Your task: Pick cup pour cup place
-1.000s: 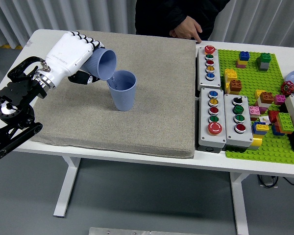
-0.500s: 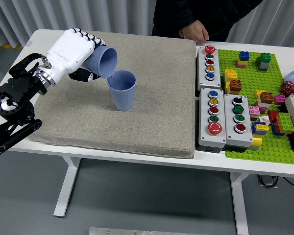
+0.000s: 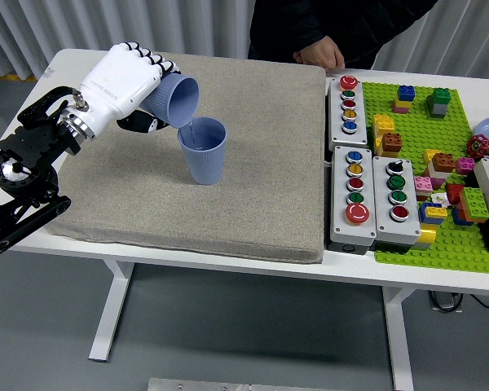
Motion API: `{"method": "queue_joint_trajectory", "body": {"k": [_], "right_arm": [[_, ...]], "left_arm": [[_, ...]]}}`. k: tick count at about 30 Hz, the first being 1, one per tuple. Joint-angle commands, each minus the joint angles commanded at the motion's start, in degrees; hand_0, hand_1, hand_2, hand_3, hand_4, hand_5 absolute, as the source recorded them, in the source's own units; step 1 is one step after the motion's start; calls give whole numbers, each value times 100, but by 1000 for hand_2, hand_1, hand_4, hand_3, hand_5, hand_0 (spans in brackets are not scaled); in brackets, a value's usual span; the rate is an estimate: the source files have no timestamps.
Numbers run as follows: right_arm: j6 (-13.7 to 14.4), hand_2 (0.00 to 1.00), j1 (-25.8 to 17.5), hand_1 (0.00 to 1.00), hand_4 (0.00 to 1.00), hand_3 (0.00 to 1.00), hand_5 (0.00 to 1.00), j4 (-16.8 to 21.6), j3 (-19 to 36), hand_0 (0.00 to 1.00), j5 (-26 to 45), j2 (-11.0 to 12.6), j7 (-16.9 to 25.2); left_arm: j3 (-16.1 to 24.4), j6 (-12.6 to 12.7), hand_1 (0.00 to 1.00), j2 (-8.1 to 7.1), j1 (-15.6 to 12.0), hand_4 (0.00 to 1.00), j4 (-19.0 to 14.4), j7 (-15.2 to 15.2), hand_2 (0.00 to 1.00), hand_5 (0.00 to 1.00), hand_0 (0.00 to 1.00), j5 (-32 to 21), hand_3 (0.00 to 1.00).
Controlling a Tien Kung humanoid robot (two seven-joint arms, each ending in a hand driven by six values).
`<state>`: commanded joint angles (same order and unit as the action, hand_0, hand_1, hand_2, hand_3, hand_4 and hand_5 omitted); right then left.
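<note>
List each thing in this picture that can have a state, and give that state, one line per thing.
left hand: shut on the tilted cup, raised above the mat
tilted cup: tipped on its side, mouth over the standing cup
standing cup: upright on the mat, open top
grey mat: flat on the table
person's hand: resting at the table's far edge, holding nothing

- One head view looked down and forward from high on the robot's side.
- The white table (image 3: 228, 265) filled the middle of the frame, floor showing below its near edge.
- No second view overlapped it.
</note>
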<state>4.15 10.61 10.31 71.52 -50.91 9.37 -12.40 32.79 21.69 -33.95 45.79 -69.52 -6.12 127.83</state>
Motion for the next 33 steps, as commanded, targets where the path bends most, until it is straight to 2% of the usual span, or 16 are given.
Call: {"method": "queue_joint_trajectory", "body": {"k": [19, 26, 30, 33], "right_arm": [[-6, 680, 10, 683, 171, 632, 472, 0, 3, 720, -8, 0, -2], [-8, 680, 14, 683, 172, 632, 472, 0, 21, 719, -19, -2, -3], [-7, 680, 7, 683, 172, 632, 472, 0, 34, 719, -27, -8, -5], [-13, 680, -1, 683, 172, 632, 471, 0, 59, 719, -77, -11, -14]], "left_arm": [[-10, 2, 482, -12, 25, 791, -10, -10, 519, 194, 544, -26, 512], [45, 36, 481, 3, -12, 790, 7, 3, 519, 197, 543, -193, 512], [127, 112, 481, -12, -101, 790, -30, 14, 519, 197, 543, -450, 512], [275, 318, 481, -12, -239, 789, -49, 132, 519, 197, 543, -1106, 509]]}}
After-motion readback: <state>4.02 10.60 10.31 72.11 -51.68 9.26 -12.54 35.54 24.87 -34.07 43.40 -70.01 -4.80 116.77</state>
